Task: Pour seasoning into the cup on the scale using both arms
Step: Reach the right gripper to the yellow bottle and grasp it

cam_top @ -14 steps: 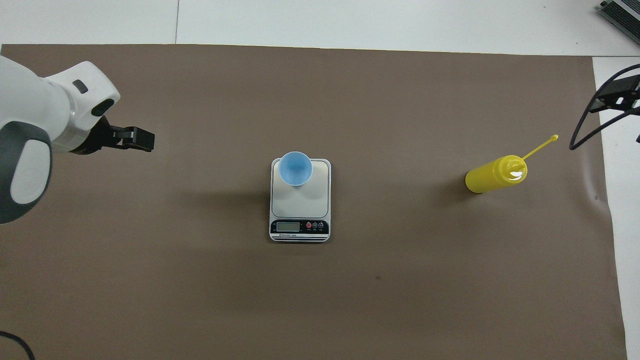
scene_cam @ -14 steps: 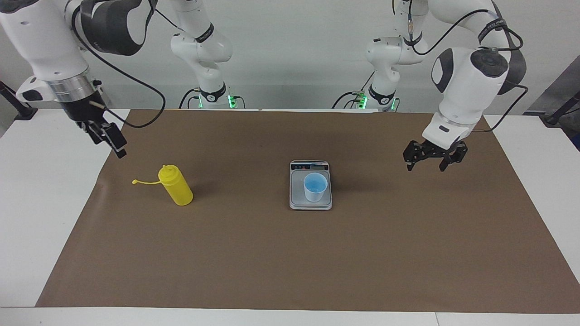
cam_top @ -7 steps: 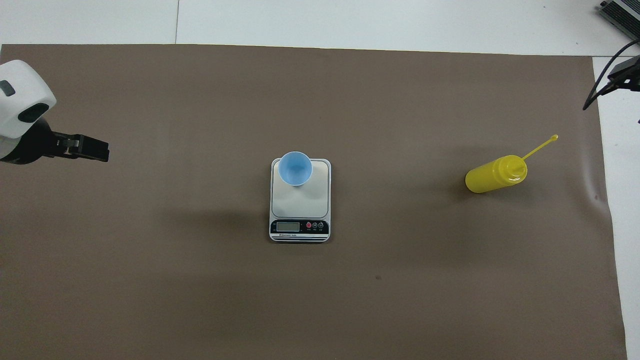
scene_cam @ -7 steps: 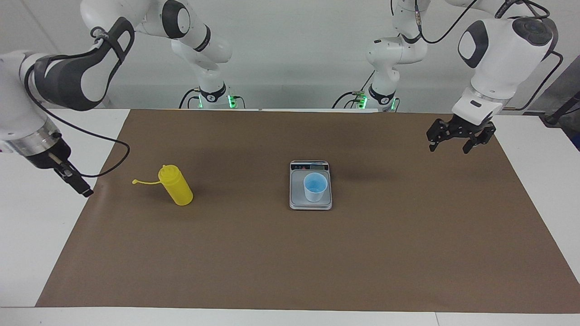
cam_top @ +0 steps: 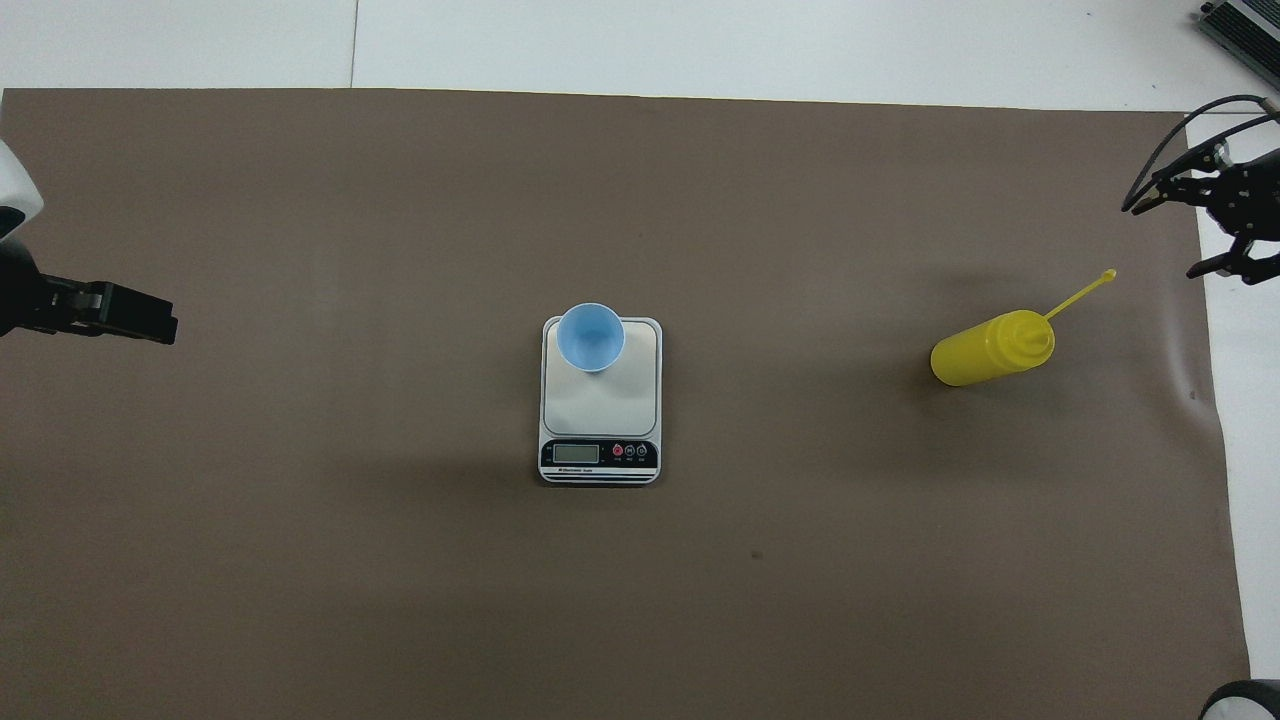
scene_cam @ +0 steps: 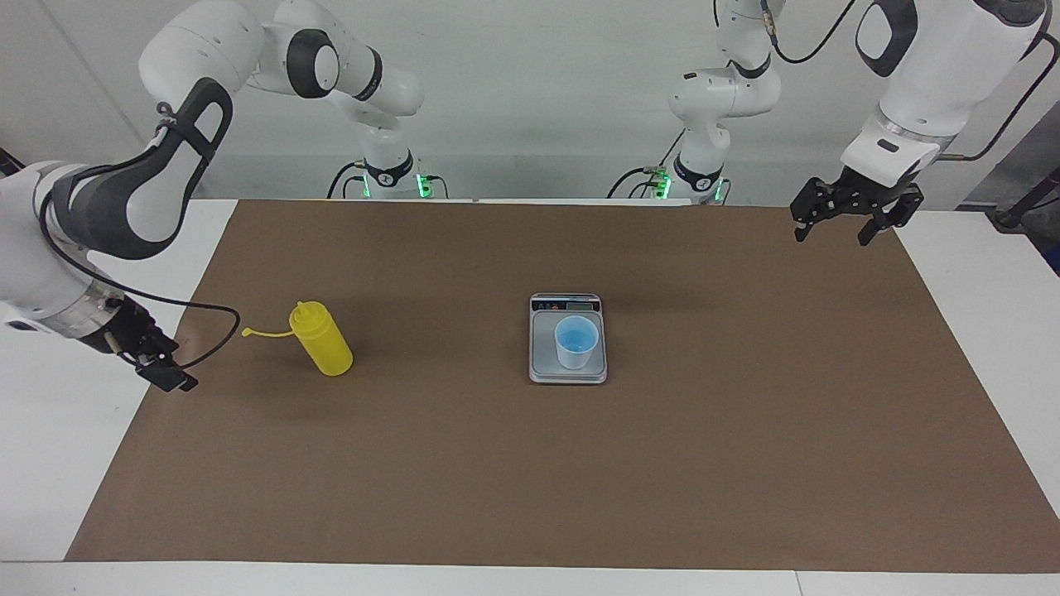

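Observation:
The yellow seasoning bottle (scene_cam: pixel 325 343) stands on the brown mat toward the right arm's end, and it also shows in the overhead view (cam_top: pixel 985 350). Its cap strap points toward the mat's edge. The light-blue cup (scene_cam: pixel 575 341) (cam_top: pixel 590 337) stands upright on the silver scale (scene_cam: pixel 542 364) (cam_top: pixel 600 400) at mid-table. My right gripper (scene_cam: pixel 170 377) (cam_top: pixel 1215 225) is raised over the mat's edge, beside the bottle and apart from it. My left gripper (scene_cam: pixel 832 228) (cam_top: pixel 165 325) is open and empty, raised over the mat at the left arm's end.
The brown mat (scene_cam: pixel 530 480) covers most of the white table (scene_cam: pixel 50 463). A black cable (scene_cam: pixel 228 319) loops from the right wrist over the mat near the bottle's strap. The scale's display strip (cam_top: pixel 600 455) faces the robots.
My right gripper has swung away from the robots and come down toward the mat's edge beside the bottle. My left gripper has risen and drawn back toward the left arm's end. Bottle, cup and scale have not moved.

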